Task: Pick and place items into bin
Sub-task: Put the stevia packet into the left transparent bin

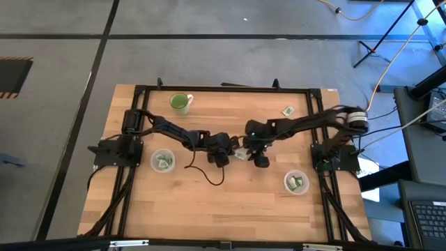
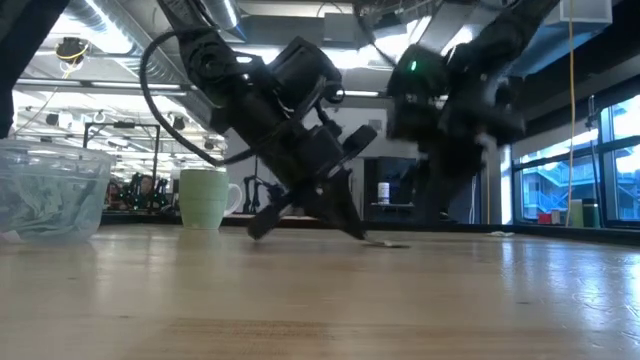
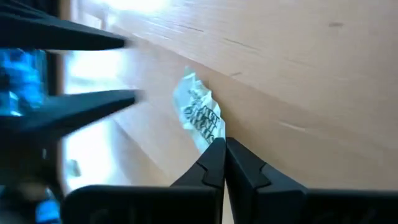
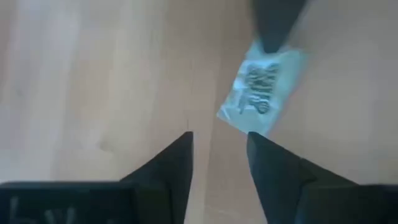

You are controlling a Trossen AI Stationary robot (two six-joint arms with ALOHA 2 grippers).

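A small green-and-white packet [image 3: 199, 115] lies on the wooden table near its middle [image 1: 240, 153]. My left gripper [image 3: 224, 152] comes in from the table's left, slanting down, and is shut at the packet's end; its tips reach the tabletop in the low view [image 2: 355, 232]. My right gripper [image 4: 219, 140] hangs open just to the packet's right [image 1: 261, 160], above the table, with nothing between its fingers. The packet [image 4: 261, 93] shows just beyond its fingertips. Another packet [image 1: 287, 111] lies flat at the far right. My left gripper pinches one end of the packet [image 3: 212, 138] between its two fingertips. The fingers slant down from the table's left and lie along the packet. The rest of the packet [image 2: 385, 241] is crumpled beyond the tips.
A clear bowl [image 1: 163, 162] with packets in it stands on the left and another [image 1: 296, 183] at the near right. A light-green mug [image 1: 180, 103] stands at the far left. A black cable [image 1: 209, 174] loops above the table. The near half of the table is bare wood.
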